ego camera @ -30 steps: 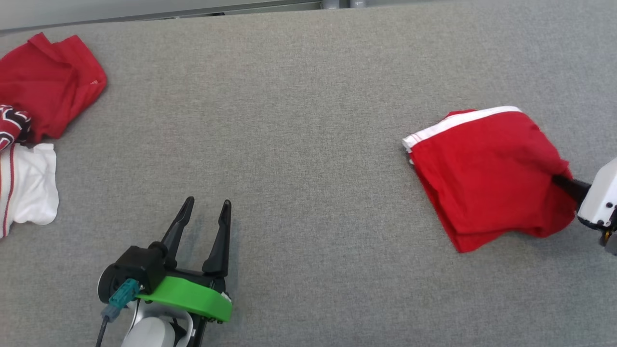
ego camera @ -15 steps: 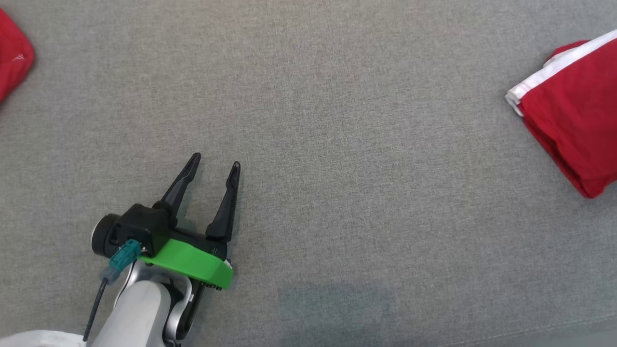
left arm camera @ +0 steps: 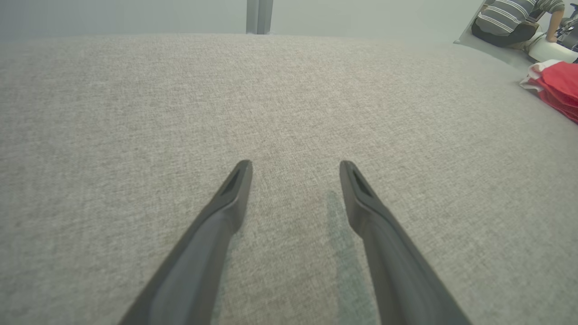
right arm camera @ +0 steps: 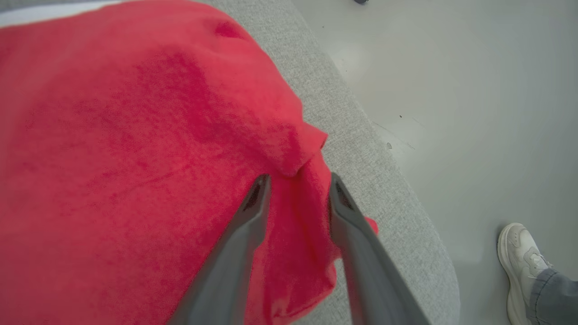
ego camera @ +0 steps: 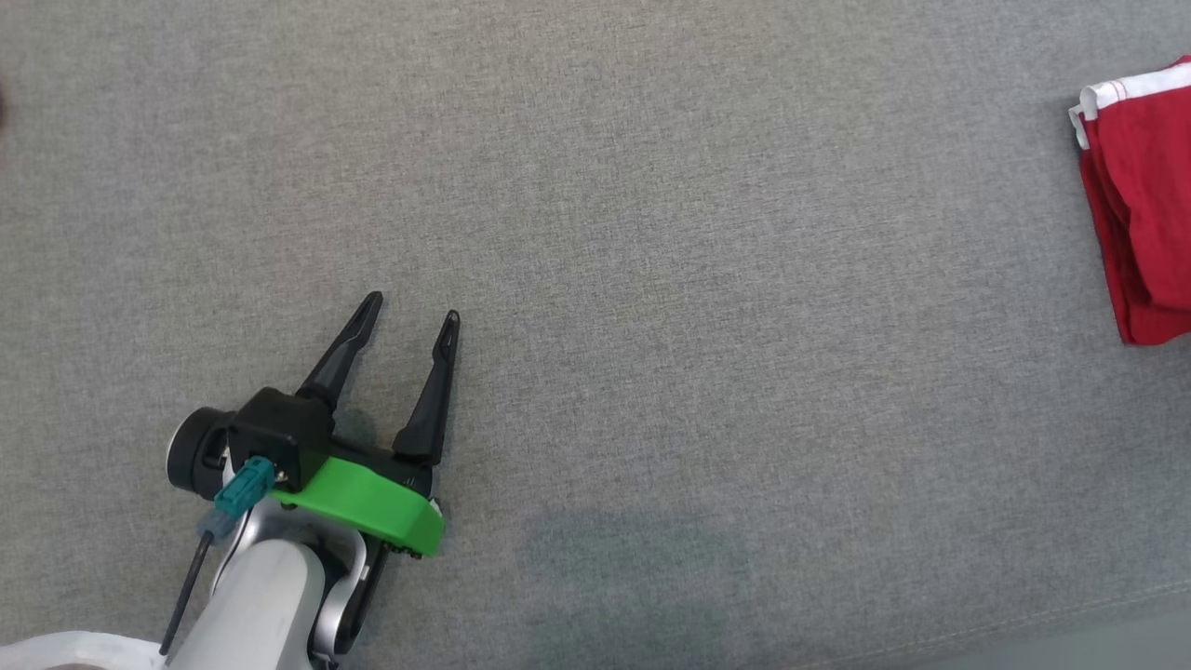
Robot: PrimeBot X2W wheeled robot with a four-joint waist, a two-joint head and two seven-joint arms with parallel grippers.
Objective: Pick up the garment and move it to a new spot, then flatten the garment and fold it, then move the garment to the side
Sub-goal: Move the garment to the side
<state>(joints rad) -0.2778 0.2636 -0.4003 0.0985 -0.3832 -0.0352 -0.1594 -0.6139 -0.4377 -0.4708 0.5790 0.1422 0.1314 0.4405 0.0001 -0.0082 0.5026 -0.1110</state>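
The garment (ego camera: 1140, 205) is a folded red piece with a white band, lying at the far right of the grey table (ego camera: 651, 233). It also sits at the right edge of the left wrist view (left arm camera: 557, 85). My right gripper (right arm camera: 299, 178) stands open at the garment's (right arm camera: 135, 135) corner near the table's edge, with a loose fold of red cloth between its parted fingers. My left gripper (ego camera: 412, 307) rests open over bare grey fabric at the lower left, with nothing between its fingers (left arm camera: 295, 164).
The table's rounded edge (right arm camera: 384, 180) runs just beyond the garment, with pale floor past it. A person's white shoe (right arm camera: 519, 253) stands on that floor. A seated person (left arm camera: 510, 22) is beyond the far right corner.
The head camera has swung, so the garment now sits at the right edge and the clothes at the left are gone from view. The right gripper held the garment's corner; its fingers now stand apart.
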